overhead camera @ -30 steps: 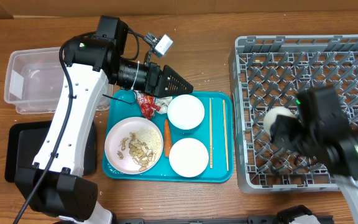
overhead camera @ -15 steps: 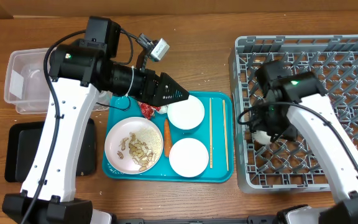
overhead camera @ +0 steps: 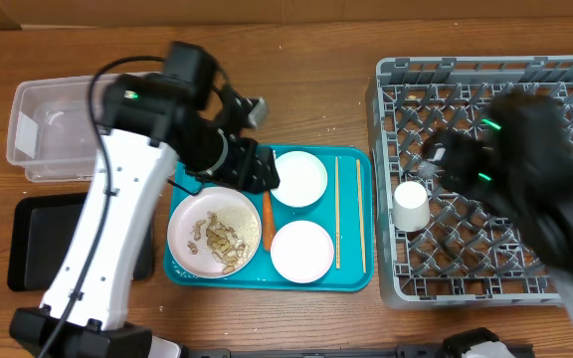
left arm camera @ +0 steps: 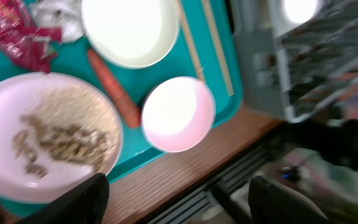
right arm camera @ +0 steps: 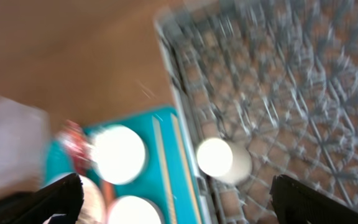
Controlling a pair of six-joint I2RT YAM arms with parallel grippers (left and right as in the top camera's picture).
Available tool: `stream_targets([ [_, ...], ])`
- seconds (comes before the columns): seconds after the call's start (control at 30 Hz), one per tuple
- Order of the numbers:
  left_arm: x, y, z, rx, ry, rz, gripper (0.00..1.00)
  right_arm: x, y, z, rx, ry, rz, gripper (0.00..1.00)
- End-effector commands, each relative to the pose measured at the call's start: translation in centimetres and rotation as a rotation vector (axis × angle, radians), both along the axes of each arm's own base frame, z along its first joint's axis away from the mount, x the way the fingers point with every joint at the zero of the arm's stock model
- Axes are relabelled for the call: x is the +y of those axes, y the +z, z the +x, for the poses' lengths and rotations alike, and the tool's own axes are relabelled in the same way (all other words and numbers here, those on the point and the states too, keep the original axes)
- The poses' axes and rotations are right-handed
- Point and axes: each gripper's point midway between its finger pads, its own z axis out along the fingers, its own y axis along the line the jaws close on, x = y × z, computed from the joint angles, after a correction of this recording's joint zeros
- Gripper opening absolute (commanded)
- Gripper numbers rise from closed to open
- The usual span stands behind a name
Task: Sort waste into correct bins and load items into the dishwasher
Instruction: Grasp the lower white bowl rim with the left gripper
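My left gripper is open and empty above the teal tray's back left part. Under it lie the red wrapper, white tissue, carrot and plate of beige scraps. In the overhead view the arm hides wrapper and tissue. Two white bowls and the chopsticks lie on the tray. The white cup stands in the grey rack. My right gripper is open and empty, high above the cup, blurred.
The clear tub stands at the back left and the black tray in front of it, partly under my left arm. The teal tray lies between them and the rack. Bare wooden table runs along the back.
My right gripper has let go of the cup, which now stands in the rack's left part, and has lifted away. My left gripper has swung front left and lower over the tray.
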Motion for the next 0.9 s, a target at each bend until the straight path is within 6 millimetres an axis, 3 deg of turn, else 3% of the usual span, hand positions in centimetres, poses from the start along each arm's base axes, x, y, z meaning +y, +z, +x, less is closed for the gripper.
stream_targets([
  [0.0, 1.4, -2.6, -0.7, -0.044, 0.049, 0.279, 0.74, -1.5, 3.4, -2.7, -0.139, -0.046, 0.024, 1.0],
  [0.13, 0.2, -7.1, -2.1, -0.015, 0.06, 0.372, 0.72, -2.2, 4.3, -4.8, -0.183, -0.049, 0.035, 1.0],
  [0.33, -0.9, -13.0, -1.9, -0.052, 0.053, 0.384, 0.56, -2.6, 2.8, -6.1, -0.106, -0.049, 0.011, 1.0],
  [0.5, -1.3, -16.2, -1.6, -0.068, 0.049, 0.362, 0.51, -2.5, 2.0, -6.0, -0.079, -0.048, 0.004, 1.0],
  [0.63, -2.8, -18.4, -1.9, -0.068, -0.029, 0.286, 0.44, -2.5, 1.9, -5.7, -0.071, -0.049, 0.001, 1.0],
  [0.87, -2.9, -21.1, -1.9, -0.047, -0.058, 0.304, 0.35, -2.3, 1.5, -5.2, -0.05, -0.048, -0.005, 1.0],
])
